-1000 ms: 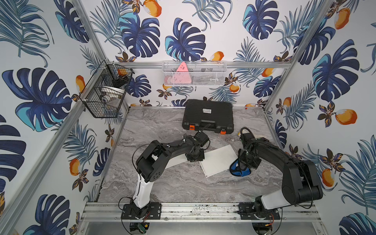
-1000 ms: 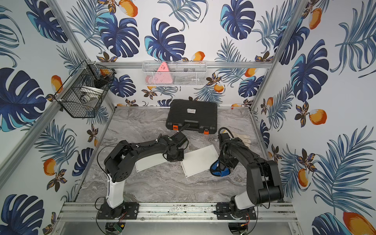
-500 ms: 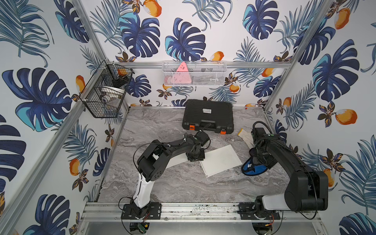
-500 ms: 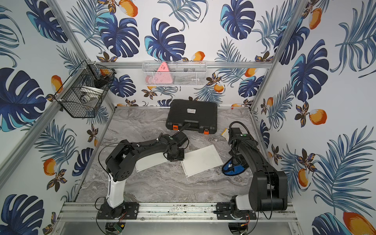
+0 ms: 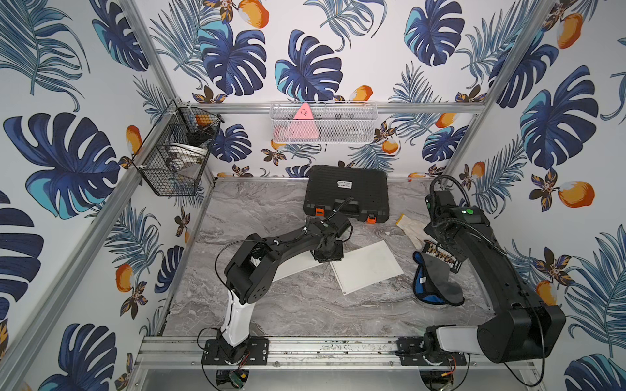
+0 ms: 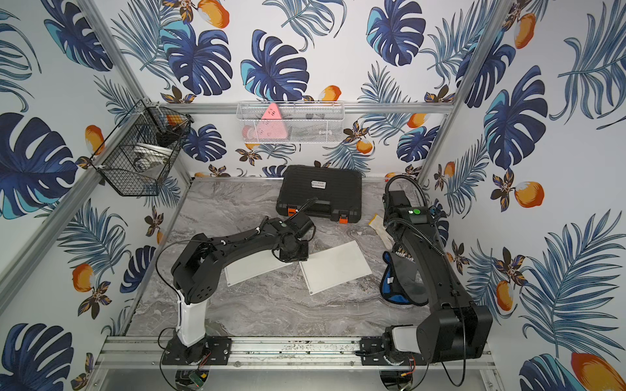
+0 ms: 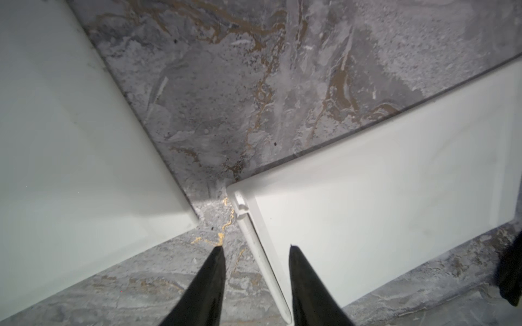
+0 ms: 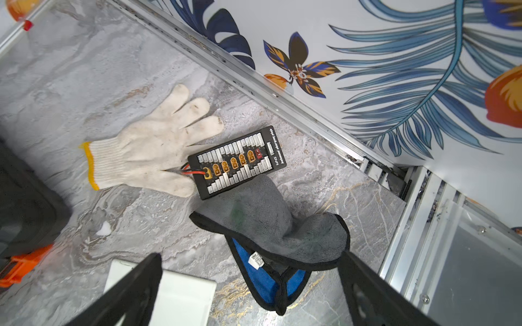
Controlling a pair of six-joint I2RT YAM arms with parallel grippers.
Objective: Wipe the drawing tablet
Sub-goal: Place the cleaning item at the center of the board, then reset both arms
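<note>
Two white tablets (image 5: 367,267) on tabletop (image 5: 271,304), one cloth (image 5: 437,284), one glove (image 8: 147,158). Left gripper (image 7: 256,247) apart astride tablet edge; right gripper (image 8: 251,254) spread wide above cloth.

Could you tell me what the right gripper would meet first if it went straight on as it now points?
Probably the grey cloth, lying ahead of the open right gripper; the black connector board lies beyond.

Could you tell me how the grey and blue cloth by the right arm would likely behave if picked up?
The cloth would probably be floppy: it lies crumpled, with folds, one edge draped on the connector board. Thin fabric, so probably light. Its plush pile suggests it won't slip easily.
</note>
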